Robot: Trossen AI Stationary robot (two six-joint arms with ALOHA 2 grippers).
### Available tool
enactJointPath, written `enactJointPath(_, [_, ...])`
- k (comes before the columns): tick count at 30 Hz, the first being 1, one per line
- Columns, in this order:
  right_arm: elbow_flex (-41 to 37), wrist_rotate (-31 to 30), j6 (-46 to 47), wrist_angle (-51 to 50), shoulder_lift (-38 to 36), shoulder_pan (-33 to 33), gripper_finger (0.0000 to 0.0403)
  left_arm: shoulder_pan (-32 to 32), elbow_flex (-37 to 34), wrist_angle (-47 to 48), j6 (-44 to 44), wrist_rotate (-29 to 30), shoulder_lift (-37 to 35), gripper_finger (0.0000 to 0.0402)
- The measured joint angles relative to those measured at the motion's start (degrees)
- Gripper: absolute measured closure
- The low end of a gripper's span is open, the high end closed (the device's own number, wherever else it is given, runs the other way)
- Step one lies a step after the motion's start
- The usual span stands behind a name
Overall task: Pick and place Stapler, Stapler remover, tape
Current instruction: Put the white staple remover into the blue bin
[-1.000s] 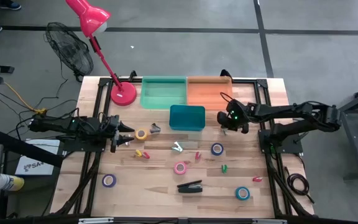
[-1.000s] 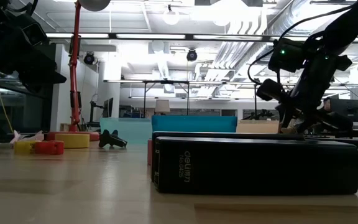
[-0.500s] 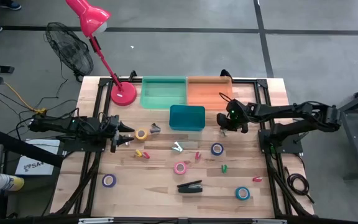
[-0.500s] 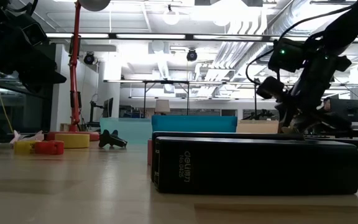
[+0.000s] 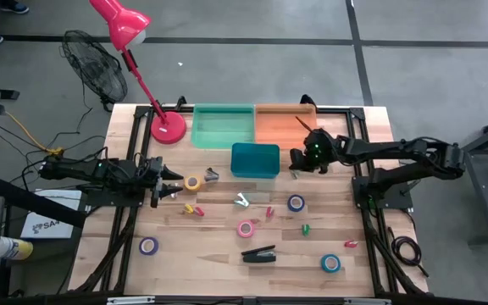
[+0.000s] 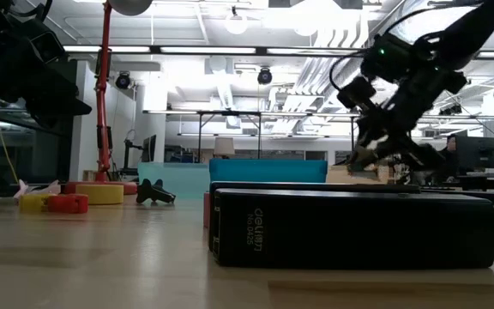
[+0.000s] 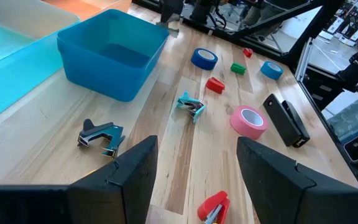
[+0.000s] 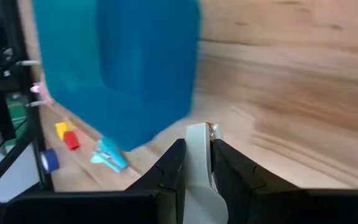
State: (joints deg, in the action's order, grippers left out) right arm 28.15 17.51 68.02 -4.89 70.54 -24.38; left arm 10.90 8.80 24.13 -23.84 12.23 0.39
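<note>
Jaws of my right gripper (image 8: 194,163) pinch a pale stapler remover (image 8: 199,180) beside the blue bin (image 5: 255,160); left gripper (image 7: 194,163) hangs half-open over the bench (image 5: 219,241)

A grey concrete floor (image 5: 252,21) crossed by dark lines surrounds the wooden table (image 5: 219,241). At ten o'clock stand a black floor fan (image 5: 91,63) and a pink desk lamp (image 5: 121,25). Beyond the table, ceiling strip lights (image 6: 230,50) and ducts (image 6: 324,73) span a workshop.

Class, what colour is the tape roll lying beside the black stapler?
Pink tape roll, next to the stapler; clearest in the left wrist view.
</note>
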Motion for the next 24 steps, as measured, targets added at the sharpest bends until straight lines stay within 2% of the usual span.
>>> enactJointPath(9, [6.18, 0.21, -7.05, 0.09, 0.00, 0.00, 0.0345, -0.01, 0.00, 0.00, -0.01, -0.02, 0.01, 0.0184])
enactJointPath(24, [13.41, -1.77, -34.82, 0.29, 0.00, 0.00, 0.0346, 0.00, 0.01, 0.01, -0.01, -0.02, 0.01, 0.0184])
